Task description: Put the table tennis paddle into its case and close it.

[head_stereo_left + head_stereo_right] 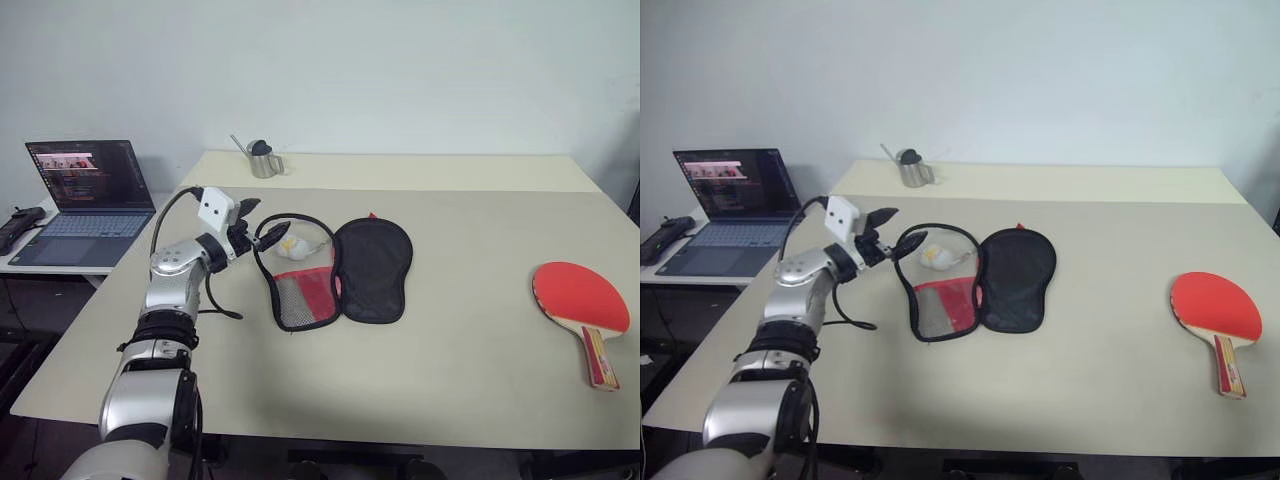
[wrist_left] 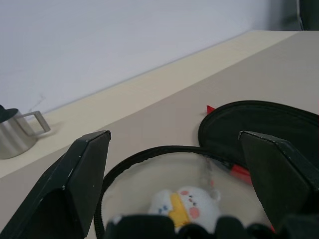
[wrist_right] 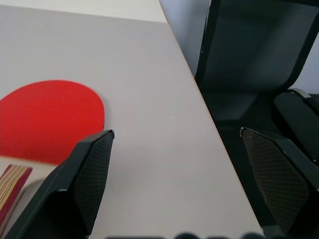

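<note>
Pose: left pincer (image 1: 262, 233) level, wide open, empty, at case (image 1: 340, 270) | right pincer (image 3: 174, 174) open, empty

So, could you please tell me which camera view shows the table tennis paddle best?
The left eye view shows the table tennis paddle best: the whole red blade and striped handle lie in sight on the table's right side, far from the open case. The right eye view shows much the same. The right wrist view catches part of the blade and handle.

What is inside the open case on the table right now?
The case lies unzipped, both halves flat. On one half rests a small white plush toy with a yellow patch. The paddle lies apart on the table. Whatever the mesh pocket holds cannot be made out.
</note>
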You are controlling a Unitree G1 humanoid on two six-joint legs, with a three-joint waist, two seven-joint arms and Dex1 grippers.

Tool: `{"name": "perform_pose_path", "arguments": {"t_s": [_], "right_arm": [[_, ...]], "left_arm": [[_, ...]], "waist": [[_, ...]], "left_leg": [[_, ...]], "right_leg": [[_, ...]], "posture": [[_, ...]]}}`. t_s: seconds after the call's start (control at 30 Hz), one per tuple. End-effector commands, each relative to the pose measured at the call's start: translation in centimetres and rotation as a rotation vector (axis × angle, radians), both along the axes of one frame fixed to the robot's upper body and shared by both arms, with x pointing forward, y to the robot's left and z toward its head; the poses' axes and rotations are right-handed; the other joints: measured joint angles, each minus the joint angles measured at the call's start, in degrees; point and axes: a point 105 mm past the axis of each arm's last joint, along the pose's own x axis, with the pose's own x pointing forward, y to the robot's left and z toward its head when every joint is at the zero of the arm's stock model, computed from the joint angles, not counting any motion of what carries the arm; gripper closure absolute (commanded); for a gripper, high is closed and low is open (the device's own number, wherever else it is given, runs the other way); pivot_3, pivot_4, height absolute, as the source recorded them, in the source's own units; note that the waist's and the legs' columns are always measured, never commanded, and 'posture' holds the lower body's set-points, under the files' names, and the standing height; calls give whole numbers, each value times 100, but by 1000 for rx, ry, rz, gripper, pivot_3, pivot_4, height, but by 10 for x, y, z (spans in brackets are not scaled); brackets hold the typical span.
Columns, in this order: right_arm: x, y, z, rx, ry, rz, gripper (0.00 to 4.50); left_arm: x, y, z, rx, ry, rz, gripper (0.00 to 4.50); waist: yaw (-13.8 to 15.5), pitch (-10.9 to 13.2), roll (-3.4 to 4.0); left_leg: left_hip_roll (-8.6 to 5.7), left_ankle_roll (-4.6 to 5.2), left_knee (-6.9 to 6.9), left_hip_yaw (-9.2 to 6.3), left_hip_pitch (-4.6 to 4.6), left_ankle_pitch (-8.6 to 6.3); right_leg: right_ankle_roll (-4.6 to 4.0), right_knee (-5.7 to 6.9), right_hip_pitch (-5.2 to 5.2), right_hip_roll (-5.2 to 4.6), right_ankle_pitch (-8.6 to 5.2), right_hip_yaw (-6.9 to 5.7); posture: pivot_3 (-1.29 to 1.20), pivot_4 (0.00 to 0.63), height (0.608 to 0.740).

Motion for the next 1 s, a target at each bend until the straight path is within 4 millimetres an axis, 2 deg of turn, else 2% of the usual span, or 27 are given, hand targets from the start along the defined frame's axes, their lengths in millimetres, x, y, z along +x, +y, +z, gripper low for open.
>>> {"name": "perform_pose_path", "arguments": {"t_s": [0.03, 0.2, 0.3, 0.43, 0.67, 0.87, 1.0], "right_arm": [[-5, 1, 19, -51, -29, -2, 61], [-7, 5, 30, -59, -65, -3, 61], [-1, 14, 34, -65, -70, 32, 61], [13, 32, 34, -58, -78, 102, 61], [33, 57, 30, -37, -91, 198, 61], [39, 97, 22, -20, -52, 350, 61], [50, 140, 12, 31, -44, 485, 61]], "left_arm": [[2, -11, 14, 1, -40, -39, 3], [6, -18, 21, -42, -52, -52, 3], [5, -25, 21, -28, -47, -95, 3], [7, -19, 27, -39, -51, -81, 3], [5, -9, 26, -18, -38, -76, 3], [1, -17, 24, -5, 16, -181, 3], [-2, -22, 27, -18, 52, -247, 3]], "waist": [[-3, 0, -1], [-12, 1, -2], [-17, 1, -2], [-25, 1, -3], [-18, 2, -3], [7, 3, -5], [-4, 4, -9]], "left_leg": [[0, 0, 0, 1, 0, 0], [2, 0, 4, 3, 1, 0], [2, 0, 4, 7, 1, 0], [3, 0, 3, 10, 2, 0], [3, 0, 3, 9, 1, 0], [2, 0, 3, 6, 1, 0], [2, 0, 4, 4, -1, 0]], "right_leg": [[0, 0, 0, 0, 0, 0], [6, 0, 3, 0, 4, -1], [5, 1, 3, 0, 3, 0], [5, 0, 2, -1, 3, 3], [5, 0, 2, -1, 3, 3], [5, 0, 2, -1, 3, 3], [6, 0, 2, -1, 4, 1]], "posture": [[0, 150, 740], [0, 150, 740], [0, 150, 740], [0, 150, 740], [0, 150, 740], [0, 150, 740], [0, 150, 740]]}}
